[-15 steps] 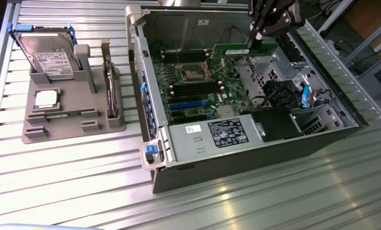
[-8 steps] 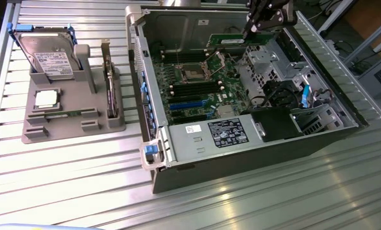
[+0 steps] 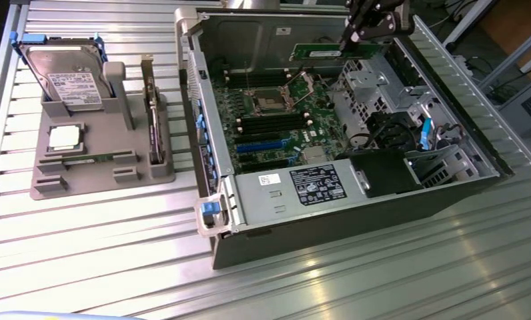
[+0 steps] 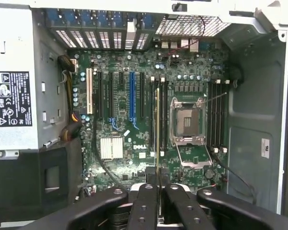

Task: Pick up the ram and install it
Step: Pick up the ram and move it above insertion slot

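**Pick-up: done.** The claw (image 3: 353, 44) is closed onto the ram (image 3: 323, 53), gripping the stick near its middle. The ram hangs level in the air and is clear of the bench (image 3: 355, 280). It touches nothing but the claw.

**Position: over the work area.** The ram is above the open computer case (image 3: 461, 113), near the case's far wall in the exterior view. It sits well above the motherboard (image 3: 283, 127). In the wrist view the ram (image 4: 157, 134) appears edge-on as a thin line running out from between the claw's fingers (image 4: 144, 206). That line lies along the bank of memory slots (image 4: 164, 120) just beside the processor socket (image 4: 187, 120). From this I judge the rough alignment to be well advanced. Which slot of the bank it lines up with cannot be told.

**Installation: not done.** The ram is not yet seated in any slot, and I judge a clear drop between it and the board. Lowering and pressing home are outstanding.

**Other items.** A grey holder (image 3: 43, 183) stands on the bench at the exterior view's left. It carries a hard drive (image 3: 65, 73) and a dark card (image 3: 154, 127), both well apart from the claw.
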